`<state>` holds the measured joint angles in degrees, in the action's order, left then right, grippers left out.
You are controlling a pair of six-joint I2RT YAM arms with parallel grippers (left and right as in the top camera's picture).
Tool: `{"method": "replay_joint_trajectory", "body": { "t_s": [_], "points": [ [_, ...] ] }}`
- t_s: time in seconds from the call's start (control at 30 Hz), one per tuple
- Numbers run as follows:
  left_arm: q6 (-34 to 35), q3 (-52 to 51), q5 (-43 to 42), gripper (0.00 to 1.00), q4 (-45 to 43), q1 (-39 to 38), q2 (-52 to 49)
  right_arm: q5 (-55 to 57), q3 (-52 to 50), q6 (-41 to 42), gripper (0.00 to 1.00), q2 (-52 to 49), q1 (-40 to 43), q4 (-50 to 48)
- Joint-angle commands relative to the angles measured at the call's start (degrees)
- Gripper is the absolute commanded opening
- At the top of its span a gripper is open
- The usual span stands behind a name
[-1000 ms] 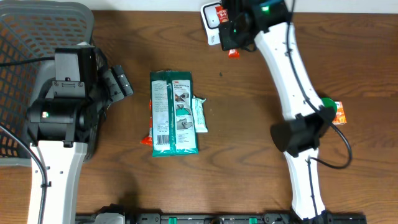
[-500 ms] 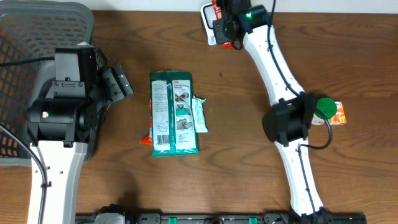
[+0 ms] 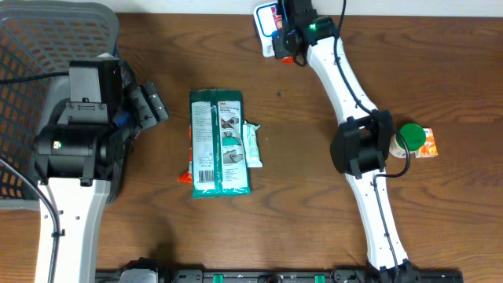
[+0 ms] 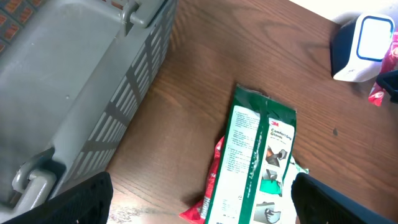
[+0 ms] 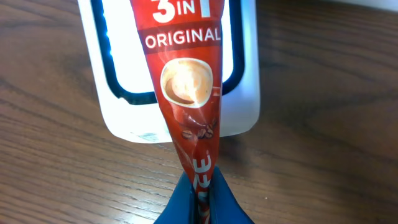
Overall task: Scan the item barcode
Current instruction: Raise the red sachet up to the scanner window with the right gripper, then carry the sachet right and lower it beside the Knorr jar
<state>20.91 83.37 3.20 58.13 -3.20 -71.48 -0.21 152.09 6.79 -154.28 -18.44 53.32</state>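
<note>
A red "3 in 1 Original" coffee sachet is pinched at its lower end by my right gripper, which is shut on it. The sachet lies across the window of the white barcode scanner. From overhead, the scanner stands at the table's far edge, with the right gripper against it and the sachet's red tip poking out. My left gripper stays open beside the basket, left of a green glove packet. The left wrist view has nothing between its fingers.
A grey basket fills the far left corner, partly under the left arm. A small teal-and-white sachet and a red packet lie against the green packet. A green-lidded jar and an orange box sit at the right.
The right arm has pushed the sachet a little farther up against the scanner, and its elbow has swung left. The left arm has not moved.
</note>
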Motion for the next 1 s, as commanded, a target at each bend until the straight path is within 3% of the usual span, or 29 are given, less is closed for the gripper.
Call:
{"method": "replay_joint_trajectory", "body": {
  "t_s": [0.0,0.13,0.57,0.73,0.97],
  "points": [
    [-0.7,0.4,0.5,0.91,0.1,0.2,0.0,-5.4,0.8,0.4,0.01,0.1,1.2,-0.1],
    [-0.7,0.4,0.5,0.91,0.1,0.2,0.0,-10.0,0.8,0.4,0.01,0.1,1.6,-0.8],
    [-0.7,0.4,0.5,0.92,0.1,0.2,0.0,-10.2,0.8,0.4,0.01,2.5,1.8,2.2],
    [-0.7,0.4,0.5,0.91,0.1,0.2,0.0,-10.2,0.8,0.4,0.01,10.4,2.6,11.8],
    [-0.7,0.4,0.5,0.91,0.1,0.2,0.0,-9.1,0.8,0.4,0.01,24.5,3.2,33.8]
  ]
}}
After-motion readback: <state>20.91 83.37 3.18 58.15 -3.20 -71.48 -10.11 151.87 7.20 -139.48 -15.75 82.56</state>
